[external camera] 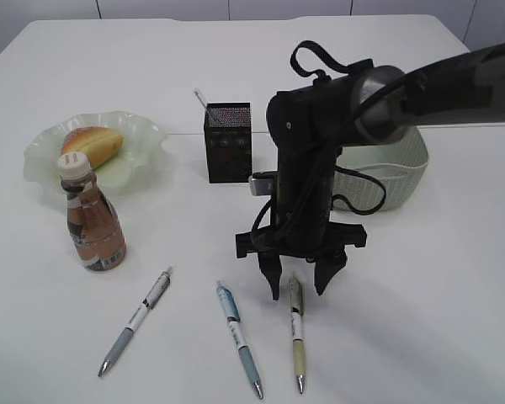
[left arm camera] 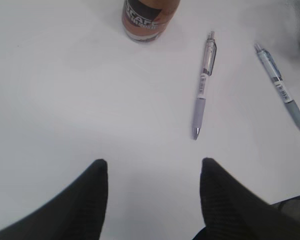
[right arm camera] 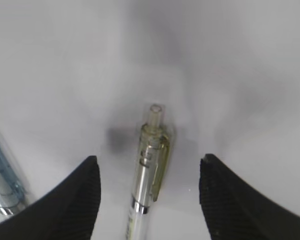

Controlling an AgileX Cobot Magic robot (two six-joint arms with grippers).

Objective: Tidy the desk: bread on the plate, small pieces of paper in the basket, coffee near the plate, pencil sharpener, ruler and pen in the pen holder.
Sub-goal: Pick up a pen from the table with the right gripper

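- Right gripper (external camera: 296, 286): spread wide, lowered over the olive pen (external camera: 296, 332), pen top between the fingers, not pinched.
- Left gripper (left arm camera: 152, 172): spread, empty above the table (left arm camera: 65, 100); coffee (left arm camera: 149, 17) ahead, grey pen (left arm camera: 204, 85) ahead-right.

Left gripper (left arm camera: 152, 200) seen open over bare desk (left arm camera: 65, 100); 2 pens (left arm camera: 204, 85) (left arm camera: 281, 87) laid ahead, coffee (left arm camera: 149, 17) btm cut off at top.

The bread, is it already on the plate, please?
Yes, the bread lies on the plate in the exterior view.
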